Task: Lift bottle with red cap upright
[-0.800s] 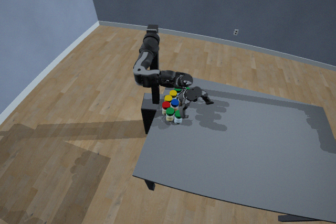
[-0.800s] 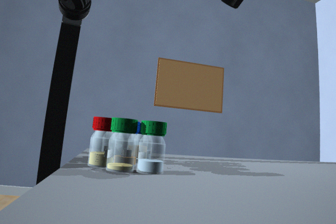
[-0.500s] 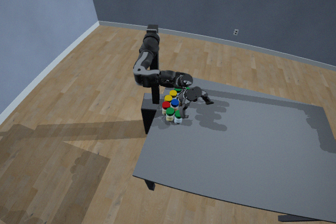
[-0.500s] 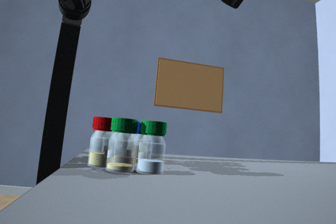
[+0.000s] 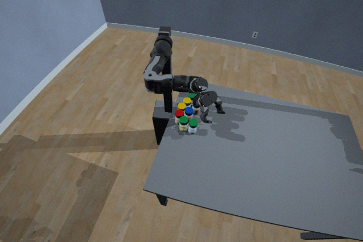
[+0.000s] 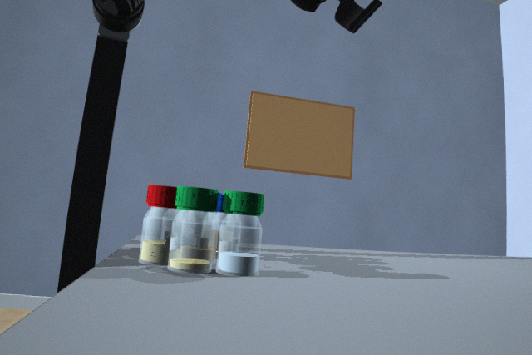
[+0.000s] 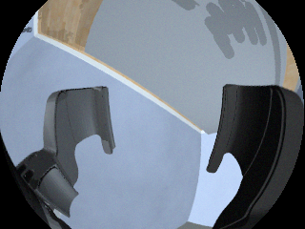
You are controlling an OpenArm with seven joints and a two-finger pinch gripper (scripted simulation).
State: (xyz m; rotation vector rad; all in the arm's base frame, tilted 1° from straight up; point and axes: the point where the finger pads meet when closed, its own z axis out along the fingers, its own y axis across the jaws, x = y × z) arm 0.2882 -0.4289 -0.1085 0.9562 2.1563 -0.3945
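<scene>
The bottle with the red cap (image 5: 178, 115) stands upright at the left edge of a tight cluster of clear bottles near the table's back left corner. It also shows in the exterior view (image 6: 160, 225), behind a green-capped bottle (image 6: 194, 234). My gripper (image 5: 213, 114) hangs in the air to the right of the cluster and well above it, its fingers partly apart with nothing between them. In the exterior view the gripper (image 6: 357, 9) is high above the bottles. In the wrist view the fingers frame only wall and table.
Two green-capped bottles (image 5: 184, 123) (image 5: 193, 125) stand at the front, a blue-capped one (image 5: 189, 113) beside the red, two yellow-capped ones (image 5: 181, 106) (image 5: 186, 100) and another green cap (image 5: 192, 95) behind. The arm's black post (image 5: 167, 93) stands just left of the cluster.
</scene>
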